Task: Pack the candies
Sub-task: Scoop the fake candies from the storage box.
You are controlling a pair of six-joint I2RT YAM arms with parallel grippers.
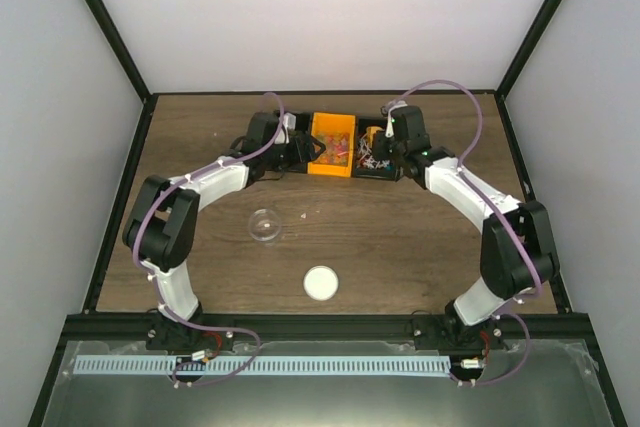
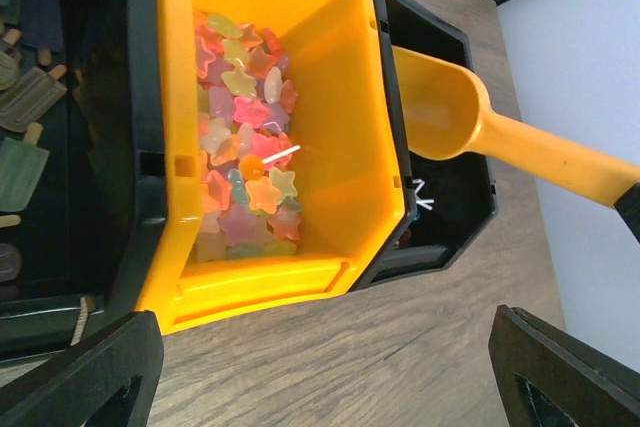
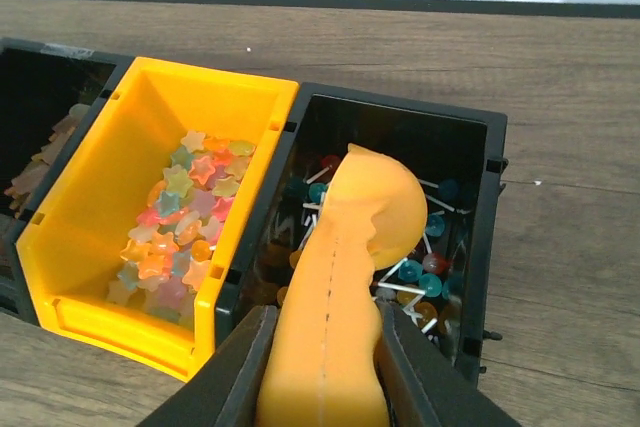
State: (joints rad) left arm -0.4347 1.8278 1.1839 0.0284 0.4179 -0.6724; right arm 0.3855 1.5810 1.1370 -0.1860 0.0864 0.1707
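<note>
- Because the candies [image 2: 245, 162] lie heaped in the orange bin [image 2: 330, 67] at the far middle of the desk [image 1: 400, 237], star-shaped and mixed in colour, that bin is what you aim for.
- Look next at the scoop [image 3: 340, 287]. Its bowl hangs over the black bin [image 3: 492, 207] just to the right of the orange one, so the candies lie to the scoop's left, across one shared wall.
- The scoop's long axis runs from the bowl back along the handle into your right hand [image 3: 325, 372]. The left wrist view shows it angled across the black bin, bowl end toward the orange bin.
- Your right hand is closed narrow on the scoop's handle, a finger on each side.
- Your left hand [image 2: 320, 387] stands wide and holds nothing, near the orange bin's front lip.
- Both hands are close to the candies, but only the right carries the tool. I judge the coming move to be a short shift of the bowl leftward over the wall, then a dip.
- The clear cup [image 1: 264, 224] stands well apart on the desk, nearer your left arm.
</note>
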